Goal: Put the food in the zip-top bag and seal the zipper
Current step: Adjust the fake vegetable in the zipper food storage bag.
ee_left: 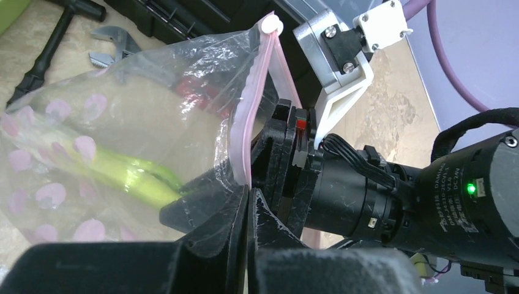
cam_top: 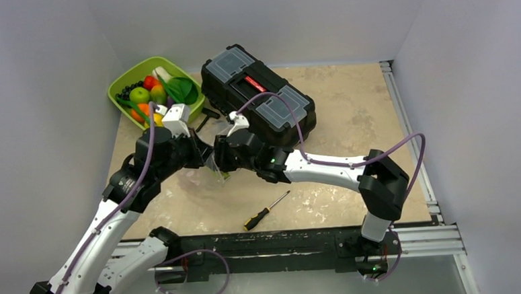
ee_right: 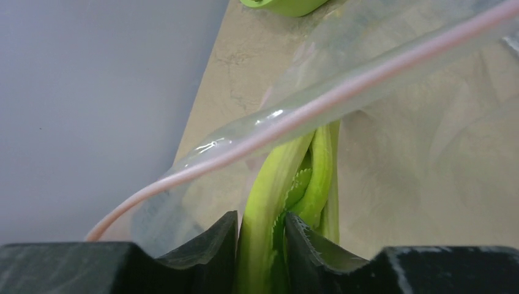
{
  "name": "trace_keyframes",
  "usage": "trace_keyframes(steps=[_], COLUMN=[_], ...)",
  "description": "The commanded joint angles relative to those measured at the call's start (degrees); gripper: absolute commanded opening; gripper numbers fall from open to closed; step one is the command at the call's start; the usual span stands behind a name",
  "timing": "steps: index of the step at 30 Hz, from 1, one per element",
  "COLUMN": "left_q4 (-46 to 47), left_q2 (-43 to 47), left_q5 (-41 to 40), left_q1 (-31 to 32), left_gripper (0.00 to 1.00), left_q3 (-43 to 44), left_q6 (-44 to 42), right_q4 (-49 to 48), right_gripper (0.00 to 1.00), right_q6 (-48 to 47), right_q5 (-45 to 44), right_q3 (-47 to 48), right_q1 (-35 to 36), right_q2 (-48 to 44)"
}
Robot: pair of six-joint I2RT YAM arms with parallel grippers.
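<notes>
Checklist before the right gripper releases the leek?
1. Left gripper shut on the zip-top bag edge: ok.
2. Right gripper opening around the leek stalk: ok.
3. Zipper open, stalk running past it: ok.
4. Stalk fully inside the bag: cannot tell, the held end is hidden.
5. All food bagged: not ok, toy fruit lies in the green tray.

walls (cam_top: 37, 51): plain white | tabletop (cam_top: 350, 115): beige marbled | light: even
</notes>
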State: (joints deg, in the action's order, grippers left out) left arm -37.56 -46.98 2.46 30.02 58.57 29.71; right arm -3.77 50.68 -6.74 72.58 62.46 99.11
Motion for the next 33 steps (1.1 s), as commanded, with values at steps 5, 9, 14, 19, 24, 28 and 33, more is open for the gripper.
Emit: trace_keyframes(steps=[5,9,14,19,24,28,33], left_q4=[1.19,1.64,2.24,2.18,1.96,1.99,1.57], left_q2=[2.99,3.76,3.9,3.91,4.18,4.11,4.13], left_q5=[-4.69,-5.1,-3.98,-2.76,-2.73,-0.68,0.45], left_q1=[0.02,-0.01,-0.02,0.02,0.02,0.03,0.03], left_gripper=[0.0,0.0,0.0,0.0,0.0,0.0,0.0], left_q3=[-0.27,-1.21,-1.92,-1.46,-1.25,-1.28,-1.01], left_q6=[3.92,4.6,5.22,5.52,5.46,5.61,5.58], right_q4=[4.85,12.3,18.32,25.17,23.62,14.86,9.45], right_gripper=[0.57,0.65,0.68,0.71,0.81,0.74,0.7], right_q6=[-2.73,-6.56,-10.26,-11.73,-4.39,-0.14,-1.87], right_q5=[3.91,3.75,2.26,-2.13,-4.91,2.15,3.34], right_q3=[1.75,2.47,1.64,0.07,-9.52,-14.32,-12.29], right_q1=[0.07,-0.85,-0.93,-1.13,-4.48,-8.78,-8.68], right_q2=[-6.42,-10.53,-15.99,-21.89,-28.02,-27.18,-21.81])
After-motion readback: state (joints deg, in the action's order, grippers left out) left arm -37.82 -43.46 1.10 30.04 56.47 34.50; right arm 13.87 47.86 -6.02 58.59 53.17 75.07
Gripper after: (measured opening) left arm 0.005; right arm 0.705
